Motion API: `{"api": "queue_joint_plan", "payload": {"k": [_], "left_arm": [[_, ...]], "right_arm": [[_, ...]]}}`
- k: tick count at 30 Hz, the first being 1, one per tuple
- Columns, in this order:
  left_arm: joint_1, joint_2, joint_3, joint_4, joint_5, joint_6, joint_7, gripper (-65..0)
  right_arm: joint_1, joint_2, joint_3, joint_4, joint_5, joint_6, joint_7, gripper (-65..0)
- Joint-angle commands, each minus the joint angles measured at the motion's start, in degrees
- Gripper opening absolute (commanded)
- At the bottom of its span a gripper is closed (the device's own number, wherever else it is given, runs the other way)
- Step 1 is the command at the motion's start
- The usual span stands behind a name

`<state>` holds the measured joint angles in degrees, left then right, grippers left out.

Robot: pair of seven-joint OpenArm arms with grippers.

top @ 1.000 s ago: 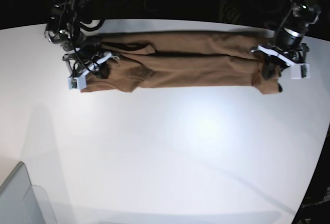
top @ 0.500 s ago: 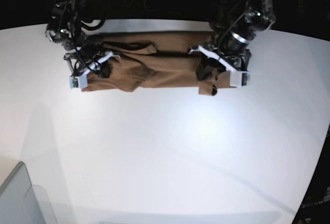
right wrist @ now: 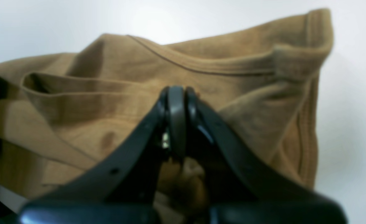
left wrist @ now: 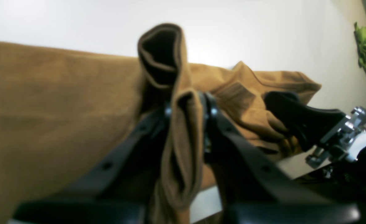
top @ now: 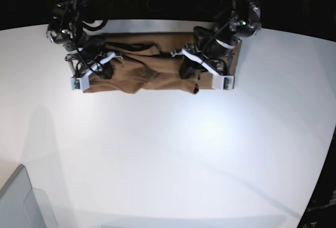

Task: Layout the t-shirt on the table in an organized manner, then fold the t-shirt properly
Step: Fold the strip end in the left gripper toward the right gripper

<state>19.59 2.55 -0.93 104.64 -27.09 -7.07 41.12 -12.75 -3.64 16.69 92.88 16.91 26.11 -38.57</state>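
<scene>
Since a second ago the left gripper [top: 190, 75] has travelled from the far end of the t-shirt [top: 149, 73] across to about its middle, carrying that end with it, so the long brown band now lies doubled and much shorter on the table [top: 173, 159]. Half a second ago the same gripper was only part of the way along. Over on the other side, the right gripper [top: 102, 68] has not shifted; it sits at the same end of the garment as before. From the left wrist view, the left gripper [left wrist: 187, 105] is clamped on a thick, rolled bunch of brown cloth that stands up between its black fingers [left wrist: 232, 146] and curls over above them, while the rest of the t-shirt [left wrist: 52, 102] lies flat behind. Black parts of the other arm show at the right of that view, resting against crumpled fabric. From the right wrist view, the right gripper [right wrist: 177, 102] has its tips pressed together, with t-shirt [right wrist: 201, 71] folds, seams and a hemmed edge bunched around and under them; whether any cloth is pinched between the tips cannot be told there. Seen from the base, the shirt lies near the far edge of the table, well away from the near side.
</scene>
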Motion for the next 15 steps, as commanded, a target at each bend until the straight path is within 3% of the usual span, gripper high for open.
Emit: {"api": "queue_joint_plan", "payload": {"k": [1, 15], "left_arm": [[-1.00, 0.13, 0.27, 0.81, -0.82, -0.36, -0.99, -65.0], [-3.64, 0.13, 5.37, -1.30, -0.73, 0.08, -0.99, -65.0]], "right_arm": [[0.23, 0.25, -0.03, 0.88, 0.72, 0.22, 0.37, -65.0], [0.40, 0.34, -0.12, 1.05, 0.72, 0.22, 0.28, -65.0]]}}
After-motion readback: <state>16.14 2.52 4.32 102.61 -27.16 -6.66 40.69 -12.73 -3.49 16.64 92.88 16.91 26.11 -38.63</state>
